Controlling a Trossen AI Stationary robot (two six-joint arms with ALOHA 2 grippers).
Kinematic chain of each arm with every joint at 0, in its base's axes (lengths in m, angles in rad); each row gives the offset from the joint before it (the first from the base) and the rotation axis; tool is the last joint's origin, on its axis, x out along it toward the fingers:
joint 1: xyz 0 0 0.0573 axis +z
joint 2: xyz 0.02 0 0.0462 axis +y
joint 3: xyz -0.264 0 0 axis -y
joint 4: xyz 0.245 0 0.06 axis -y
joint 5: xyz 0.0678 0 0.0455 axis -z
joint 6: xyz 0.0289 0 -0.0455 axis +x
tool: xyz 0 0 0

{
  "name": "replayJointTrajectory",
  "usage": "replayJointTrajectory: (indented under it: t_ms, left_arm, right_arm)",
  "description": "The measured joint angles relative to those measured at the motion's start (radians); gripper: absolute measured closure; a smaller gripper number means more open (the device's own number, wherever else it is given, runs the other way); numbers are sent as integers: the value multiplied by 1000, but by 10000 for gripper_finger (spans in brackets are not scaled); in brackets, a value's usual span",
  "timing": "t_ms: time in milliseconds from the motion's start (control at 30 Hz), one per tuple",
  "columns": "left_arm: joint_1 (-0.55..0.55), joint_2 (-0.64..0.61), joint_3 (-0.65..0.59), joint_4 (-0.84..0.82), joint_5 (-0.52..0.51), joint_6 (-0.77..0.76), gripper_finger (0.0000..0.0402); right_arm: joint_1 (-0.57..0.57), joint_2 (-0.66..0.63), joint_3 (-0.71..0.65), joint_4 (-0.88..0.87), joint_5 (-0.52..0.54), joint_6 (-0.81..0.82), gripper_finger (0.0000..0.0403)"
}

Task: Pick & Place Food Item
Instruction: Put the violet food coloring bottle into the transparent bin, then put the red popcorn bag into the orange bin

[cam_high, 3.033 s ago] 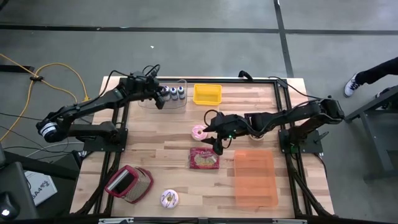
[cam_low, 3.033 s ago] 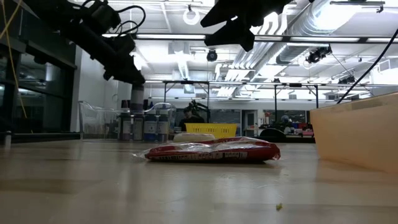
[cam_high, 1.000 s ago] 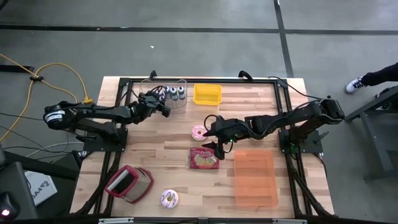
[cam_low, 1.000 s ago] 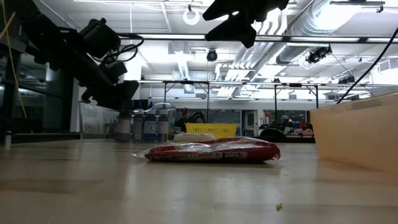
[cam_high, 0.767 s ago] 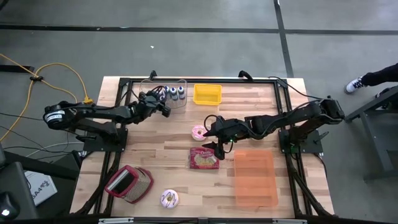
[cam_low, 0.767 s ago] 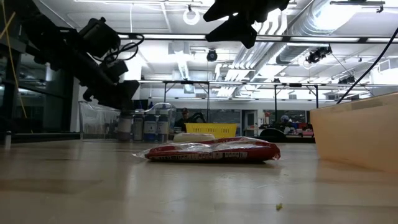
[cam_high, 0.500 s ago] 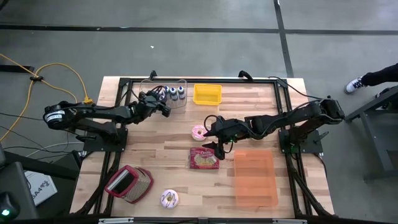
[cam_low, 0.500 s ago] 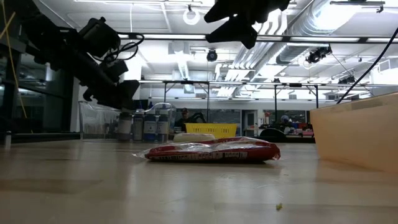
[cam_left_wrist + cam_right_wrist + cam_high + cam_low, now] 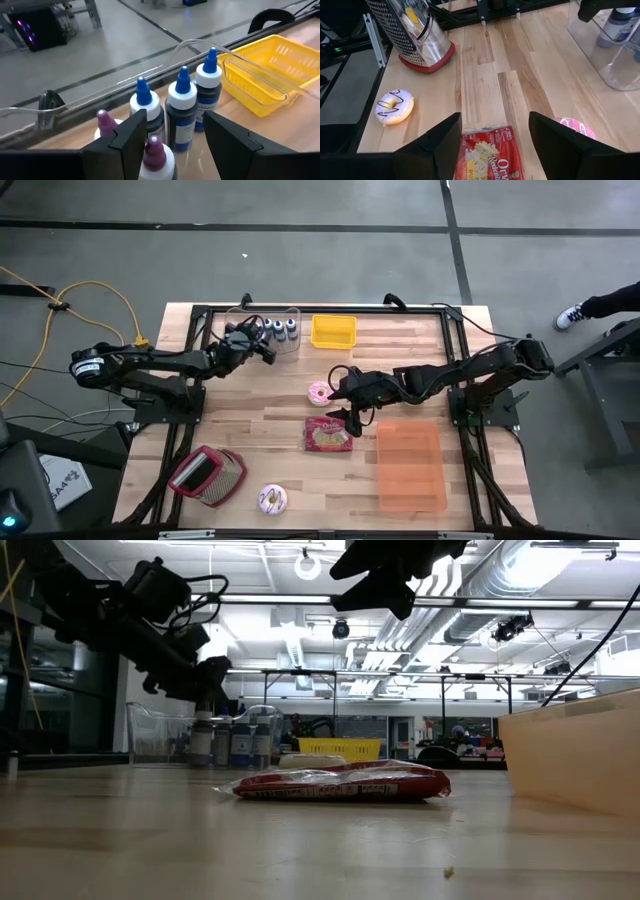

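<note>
Our right gripper (image 9: pixel 349 406) hangs with its fingers spread above the popcorn packet (image 9: pixel 329 434), holding nothing; in its wrist view the packet (image 9: pixel 487 155) lies flat on the counter (image 9: pixel 260 420) right between the two fingers. Just beside it sits the pink doughnut (image 9: pixel 320 392), and beyond that, near the counter's front edge, a white doughnut with dark drizzle (image 9: pixel 272 499) and a metal grater (image 9: pixel 209 476) with a red base. The orange bin (image 9: pixel 410 465) stands just beside the packet on the right arm's side, and we judge it the likely place to drop the food.

Our left gripper (image 9: pixel 264 346) is also spread and empty, up against the clear bin (image 9: pixel 285 352) of small bottles (image 9: pixel 182 107) at the far edge, next to a yellow basket (image 9: pixel 333 331).

Risks from here: the packet is flat and slick, so fingers coming straight down may slide off it or pinch only a corner, letting it swing and spill before the bin. A descent slightly off line could knock the pink doughnut. On the left, spread fingers close to the bottles could tip one.
</note>
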Motion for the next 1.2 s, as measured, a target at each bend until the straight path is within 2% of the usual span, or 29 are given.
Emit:
replayJointTrajectory:
  t_ms: [333,533,700,967,1067,1200]
  left_arm:
    - [-10,-79,0,13,-41,50,212]
    - [-78,-164,0,10,-35,52,212]
    - [-148,-207,0,4,16,73,212]
    - [-204,-217,0,-25,147,88,212]
    - [-214,-217,0,-37,232,84,212]
    - [-214,-217,0,-40,393,54,212]
  right_arm:
    - [0,0,0,-13,5,21,183]
    - [0,0,0,-101,83,34,183]
    - [-3,0,0,-202,140,70,183]
    - [-36,0,0,-294,262,79,183]
    - [-54,0,0,-322,307,79,183]
    - [-82,0,0,-356,340,65,183]
